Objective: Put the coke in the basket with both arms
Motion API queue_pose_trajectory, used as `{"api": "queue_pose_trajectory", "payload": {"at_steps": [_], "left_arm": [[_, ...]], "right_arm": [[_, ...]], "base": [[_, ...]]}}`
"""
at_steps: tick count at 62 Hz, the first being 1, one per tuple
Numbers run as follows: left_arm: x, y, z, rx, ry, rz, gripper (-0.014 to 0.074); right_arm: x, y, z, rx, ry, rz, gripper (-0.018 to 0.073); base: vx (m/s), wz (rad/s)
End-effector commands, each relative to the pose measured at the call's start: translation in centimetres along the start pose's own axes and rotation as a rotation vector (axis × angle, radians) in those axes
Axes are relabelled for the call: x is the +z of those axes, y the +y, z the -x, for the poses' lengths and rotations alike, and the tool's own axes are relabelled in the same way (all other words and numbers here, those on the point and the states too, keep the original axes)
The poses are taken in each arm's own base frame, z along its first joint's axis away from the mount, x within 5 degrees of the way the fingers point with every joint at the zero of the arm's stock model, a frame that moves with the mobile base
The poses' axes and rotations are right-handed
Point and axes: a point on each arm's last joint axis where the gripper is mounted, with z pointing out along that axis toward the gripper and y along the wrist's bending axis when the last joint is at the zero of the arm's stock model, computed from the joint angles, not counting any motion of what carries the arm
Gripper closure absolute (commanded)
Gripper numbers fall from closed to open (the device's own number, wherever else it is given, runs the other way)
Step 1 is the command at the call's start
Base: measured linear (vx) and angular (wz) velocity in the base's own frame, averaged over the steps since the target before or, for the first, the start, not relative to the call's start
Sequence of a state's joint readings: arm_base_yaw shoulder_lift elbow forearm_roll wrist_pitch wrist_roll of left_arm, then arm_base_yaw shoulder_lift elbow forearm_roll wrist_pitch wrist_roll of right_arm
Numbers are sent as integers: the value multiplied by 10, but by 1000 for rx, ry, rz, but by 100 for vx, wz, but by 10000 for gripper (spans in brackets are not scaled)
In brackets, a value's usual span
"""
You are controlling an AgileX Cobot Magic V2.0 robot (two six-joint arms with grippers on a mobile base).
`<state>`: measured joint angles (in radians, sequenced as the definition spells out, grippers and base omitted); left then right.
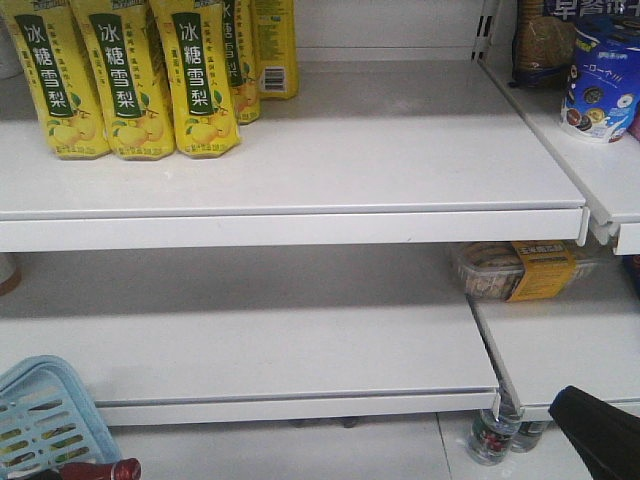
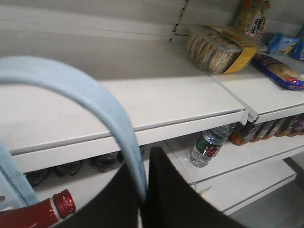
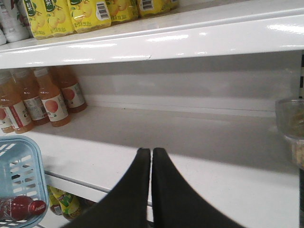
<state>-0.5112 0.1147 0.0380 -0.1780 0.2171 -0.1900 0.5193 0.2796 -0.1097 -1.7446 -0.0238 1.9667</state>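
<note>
The light-blue basket [image 1: 45, 420] hangs at the lower left, in front of the lower shelf. The coke [image 3: 21, 207], red with a red cap, lies inside it; its neck and cap also show in the left wrist view [image 2: 40, 213]. My left gripper [image 2: 142, 159] is shut on the basket's hoop handle [image 2: 80, 92], which arcs up and left from between the black fingers. My right gripper [image 3: 151, 153] is shut with nothing in it, held over the front of the lower shelf to the right of the basket [image 3: 19, 175]. Its black tip shows at the lower right [image 1: 600, 435].
Yellow pear-drink bottles [image 1: 130, 80] stand on the upper shelf. Orange drink bottles [image 3: 42, 99] stand at the back left of the lower shelf. A clear snack box with a yellow label [image 1: 520, 270] lies on the right section. A water bottle [image 1: 492, 432] stands below.
</note>
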Motion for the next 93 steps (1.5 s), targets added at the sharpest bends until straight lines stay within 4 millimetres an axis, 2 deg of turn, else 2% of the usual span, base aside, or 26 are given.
{"api": "queue_pose_trajectory", "payload": {"at_steps": [1,10,29,41,52,66,93], "left_arm": [[-8,-4,22,126,-203,0,603],[-16,2,24,149,-290,97,603],[-20,15,28,-35,-383,326,603],[-22,20,29,18,-398,421,603],[-23,20,29,50,-397,443,603],[-25,19,34,210,-417,471,603],[-26,16,39,209,-479,439,603]], "right_arm": [[0,0,9,-49,-27,-20,564],[0,0,9,-49,-27,-20,564],[0,0,9,-49,-27,-20,564],[0,0,9,-49,-27,-20,564],[0,0,9,-49,-27,-20,564],[0,0,9,-49,-27,-20,564],[0,0,9,-49,-27,-20,564]], "base": [[0,0],[0,0],[0,0],[0,0],[0,0],[0,0],[0,0]]}}
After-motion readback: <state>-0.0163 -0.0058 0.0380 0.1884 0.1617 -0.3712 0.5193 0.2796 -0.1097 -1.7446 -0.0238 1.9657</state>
